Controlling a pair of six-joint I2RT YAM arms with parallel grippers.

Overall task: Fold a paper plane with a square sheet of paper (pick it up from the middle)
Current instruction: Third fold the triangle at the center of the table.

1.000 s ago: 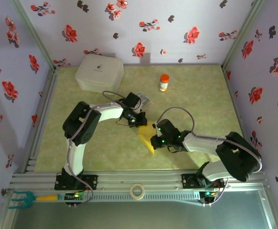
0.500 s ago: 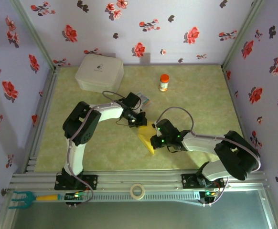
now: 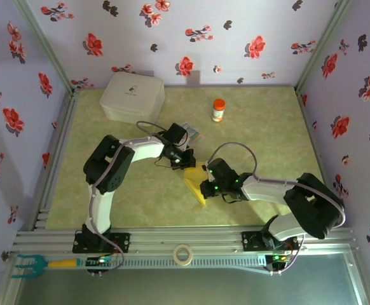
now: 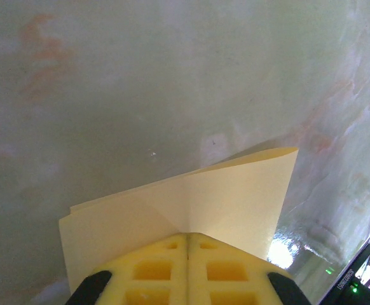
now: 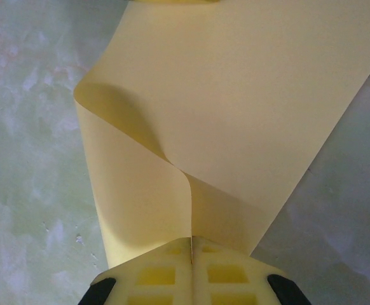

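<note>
Paper sheet (image 3: pixel 195 188) pinched by left gripper (image 4: pixel 188 236) and right gripper (image 5: pixel 191 240); white box (image 3: pixel 133 95) closed.

We lose the square sheet of paper (image 5: pixel 236 95) past twelve o'clock; the left arm (image 3: pixel 143 147) half hides a small packet (image 3: pixel 193 134).

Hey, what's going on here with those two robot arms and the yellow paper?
Two robot arms are folding a yellow paper sheet near the middle of the table. The left claw is shut on one end of it, and the right claw is shut on the opposite end. The sheet is doubled over and curled between them, not yet a plane. A white box, a small bottle and a printed packet sit farther back.
</note>
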